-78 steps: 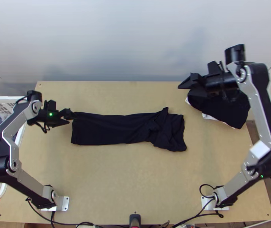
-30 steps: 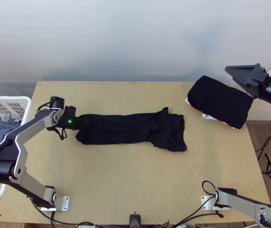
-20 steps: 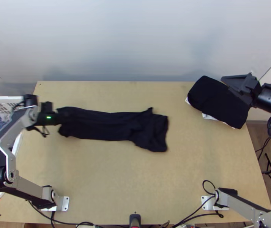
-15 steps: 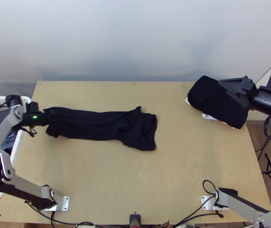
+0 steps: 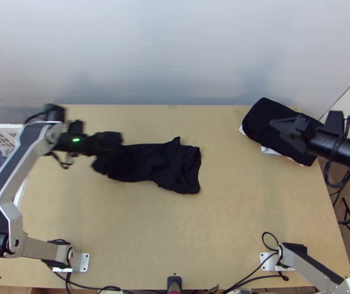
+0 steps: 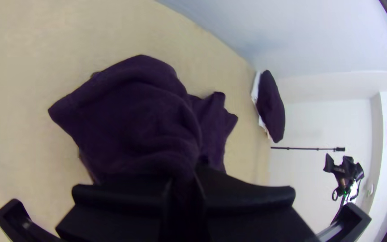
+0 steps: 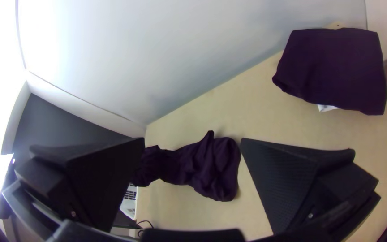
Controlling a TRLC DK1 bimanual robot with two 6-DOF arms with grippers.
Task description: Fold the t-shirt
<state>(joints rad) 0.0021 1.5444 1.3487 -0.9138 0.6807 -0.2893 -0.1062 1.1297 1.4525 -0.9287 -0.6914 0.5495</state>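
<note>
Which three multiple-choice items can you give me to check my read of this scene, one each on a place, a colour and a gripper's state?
1. In the top view, where is the laundry basket?
A) Beyond the table's right edge
B) Beside the table's left edge
C) In the middle of the table

2. What colour is the cloth peeking out under the pile's dark top piece?
A) White
B) Red
C) Green

3. How is the left gripper?
A) Open above bare table
B) Shut on the basket's rim
C) Shut on the t-shirt

Key:
1: B, the top view shows it along the left side of the wooden table.
2: A, a pale strip shows below the dark piece.
3: C, the left wrist view shows dark fabric pinched between its closed fingers.
</note>
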